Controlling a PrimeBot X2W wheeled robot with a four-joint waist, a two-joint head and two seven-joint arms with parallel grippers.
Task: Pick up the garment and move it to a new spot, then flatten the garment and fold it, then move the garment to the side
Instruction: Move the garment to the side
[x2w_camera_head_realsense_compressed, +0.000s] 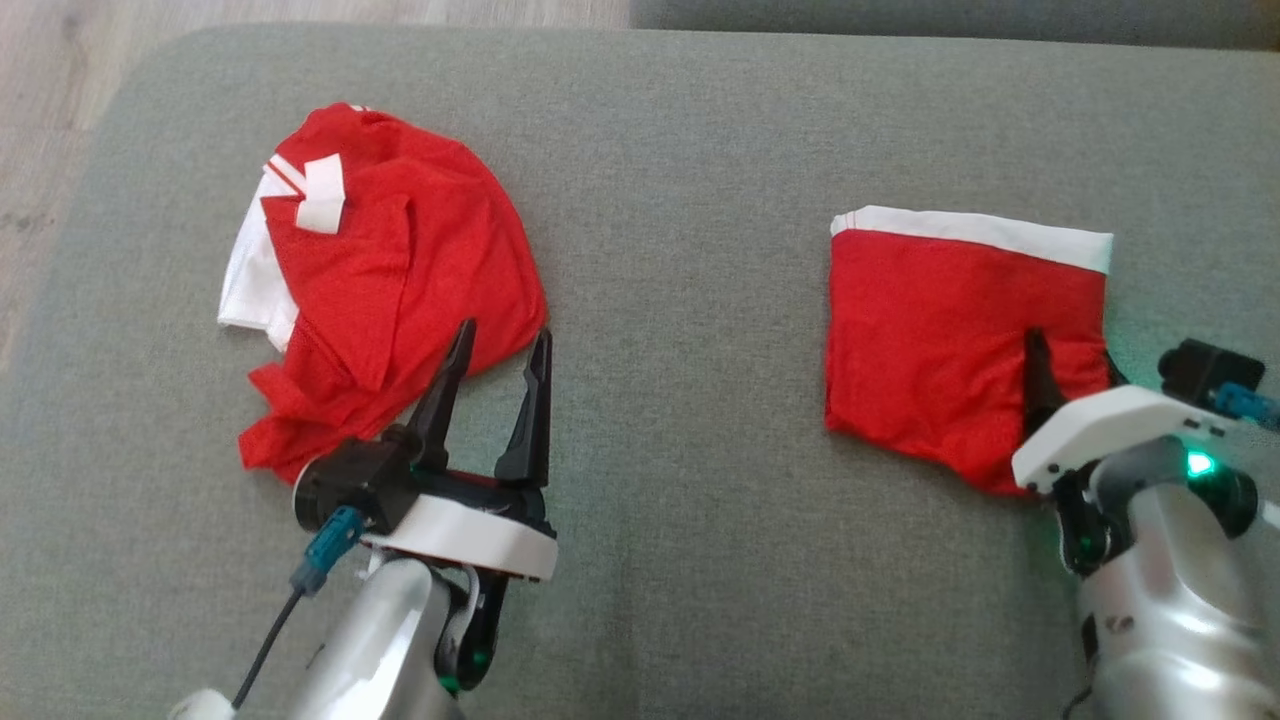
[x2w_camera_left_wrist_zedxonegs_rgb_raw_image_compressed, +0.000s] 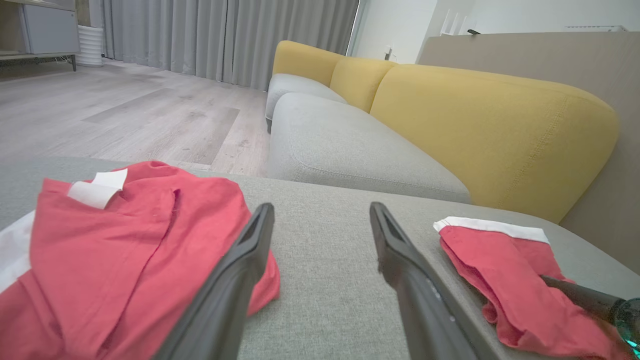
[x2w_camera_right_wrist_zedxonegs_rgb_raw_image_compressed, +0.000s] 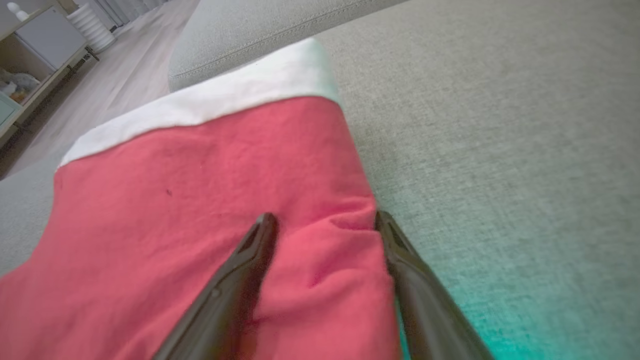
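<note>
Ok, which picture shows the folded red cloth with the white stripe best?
The head view: nearly the whole folded red cloth shows, seen from above. The right wrist view is too close and cuts part off. The left wrist view sees it slanted, from the side.

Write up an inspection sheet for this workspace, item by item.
Surface: grey cushion.
Job's things: crumpled red garment at the left; folded red garment with a white band at the right.
Clutter: nothing seen.
Grippers: left gripper open, at the crumpled garment's edge; right gripper open, over the folded garment's edge.
Cables: teal-plugged cable at the left wrist.
Surroundings: yellow-backed sofa, wood floor, grey curtains.
</note>
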